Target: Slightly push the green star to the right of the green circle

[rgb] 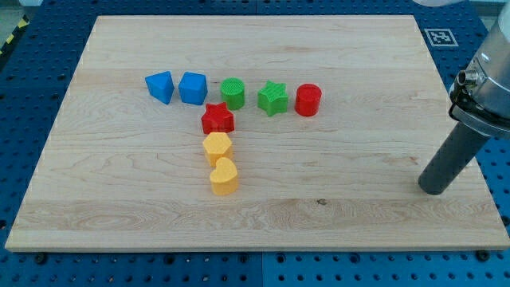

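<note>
The green star sits on the wooden surface between the green circle on the view's left and a red cylinder on its right, near both. My tip rests far to the view's right, well apart from every block. There is no gripper, only the bare rod.

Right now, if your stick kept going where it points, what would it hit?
The wooden board: my tip points down at it, seemingly touching. No block lies beneath; the red cylinder sits toward the view's left.
</note>
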You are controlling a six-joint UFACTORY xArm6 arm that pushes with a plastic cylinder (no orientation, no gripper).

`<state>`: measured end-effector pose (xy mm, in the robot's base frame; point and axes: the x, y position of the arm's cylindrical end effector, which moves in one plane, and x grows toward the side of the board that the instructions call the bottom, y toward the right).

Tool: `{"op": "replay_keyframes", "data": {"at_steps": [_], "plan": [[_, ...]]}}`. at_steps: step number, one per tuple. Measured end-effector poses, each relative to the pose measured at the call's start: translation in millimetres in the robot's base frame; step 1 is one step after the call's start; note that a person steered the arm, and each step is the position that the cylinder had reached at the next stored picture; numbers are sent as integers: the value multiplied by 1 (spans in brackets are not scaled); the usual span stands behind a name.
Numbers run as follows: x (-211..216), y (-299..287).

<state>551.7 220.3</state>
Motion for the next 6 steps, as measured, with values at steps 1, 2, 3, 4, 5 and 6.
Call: {"op": "replay_keyframes", "data": {"at_steps": [1,2,3,4,5,6], "plan": [[-2,-2],[-23,-36],[-54,-89],[-93,-152],[-105,-185],[-107,-185]]}}
